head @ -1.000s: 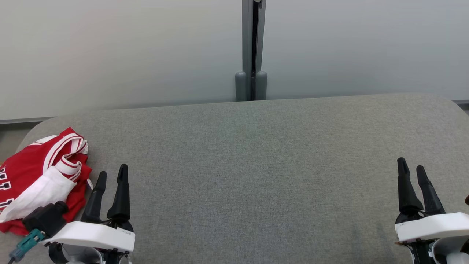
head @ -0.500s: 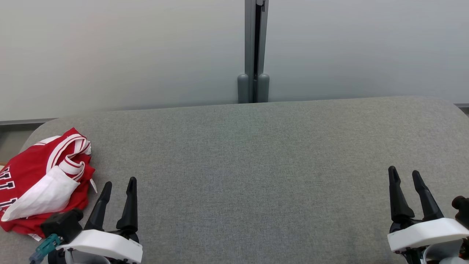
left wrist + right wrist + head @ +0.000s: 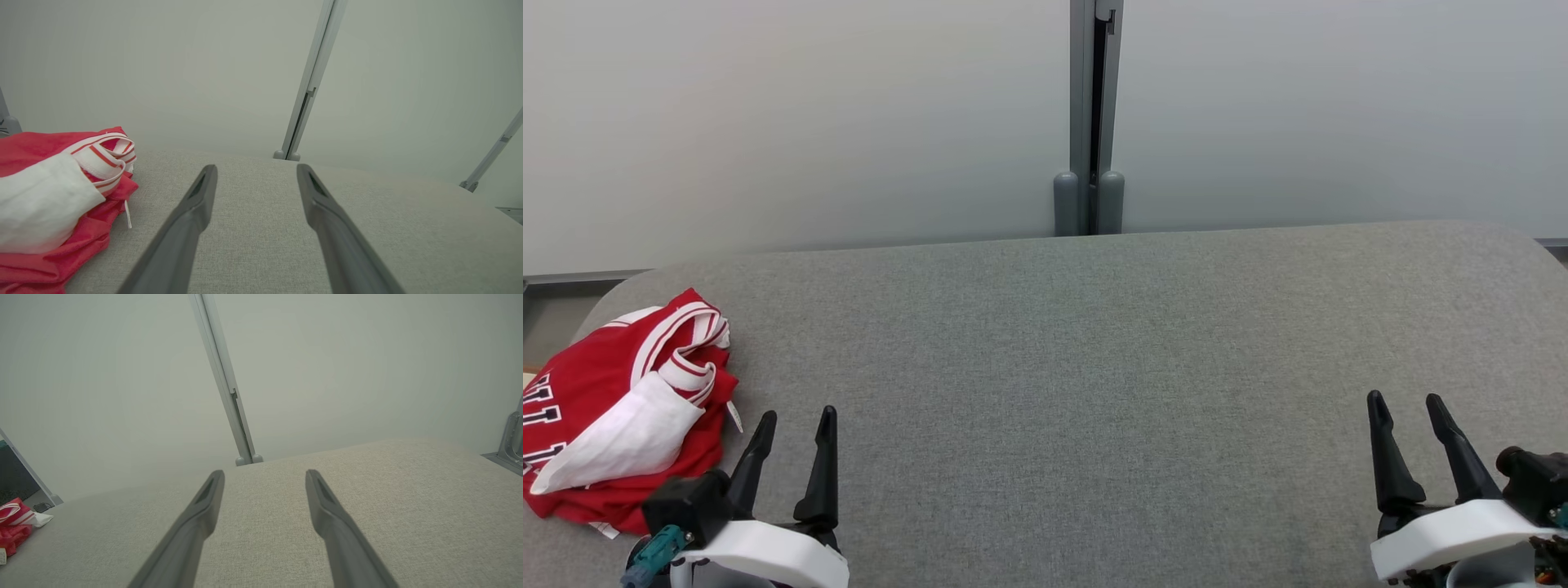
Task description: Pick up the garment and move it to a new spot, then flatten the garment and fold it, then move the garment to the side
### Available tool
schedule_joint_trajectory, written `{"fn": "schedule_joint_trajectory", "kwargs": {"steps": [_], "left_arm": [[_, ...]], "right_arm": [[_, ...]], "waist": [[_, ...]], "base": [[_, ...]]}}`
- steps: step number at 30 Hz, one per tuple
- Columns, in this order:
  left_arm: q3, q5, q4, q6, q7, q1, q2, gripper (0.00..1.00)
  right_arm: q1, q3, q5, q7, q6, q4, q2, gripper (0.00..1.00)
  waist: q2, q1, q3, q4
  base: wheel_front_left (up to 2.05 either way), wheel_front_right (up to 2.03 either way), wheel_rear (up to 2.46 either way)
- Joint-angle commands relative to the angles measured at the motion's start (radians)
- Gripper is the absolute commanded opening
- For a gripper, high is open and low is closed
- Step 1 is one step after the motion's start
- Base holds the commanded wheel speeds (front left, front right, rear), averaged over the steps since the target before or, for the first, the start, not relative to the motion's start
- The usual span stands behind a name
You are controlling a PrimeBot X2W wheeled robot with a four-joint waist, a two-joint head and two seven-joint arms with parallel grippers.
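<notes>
Garment, crumpled red-and-white fabric jersey, lies bunched at left end of grey fabric-covered worktop. Left gripper just beside it, jaws apart, empty; right gripper well apart, likewise spread. Step: first pickup, not begun. Next probably: left reaches leftward, pinches a fold

Grey fabric-covered bench with rounded far corners, pale frosted wall panels behind it, grey metal upright at 12 o'clock between the panels, two rounded grey caps at its foot, just behind the bench's far edge
</notes>
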Motion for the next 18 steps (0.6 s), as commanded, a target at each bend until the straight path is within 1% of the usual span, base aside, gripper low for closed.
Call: {"fn": "schedule_joint_trajectory", "kwargs": {"steps": [1,18], "left_arm": [[-0.001,0.025,-0.001,0.006,-0.010,-0.007,0.007,1.00],[-0.007,0.145,0.033,0.028,-0.044,0.002,0.006,1.00]], "right_arm": [[0.003,0.002,-0.024,-0.007,0.000,0.000,-0.004,1.00],[0.014,0.001,-0.143,-0.034,0.000,0.027,0.007,1.00]], "waist": [[-0.0001,0.0000,-0.001,0.000],[-0.0001,0.0000,-0.014,0.005]], "base": [[0.00,0.00,0.00],[0.00,0.00,0.00]]}}
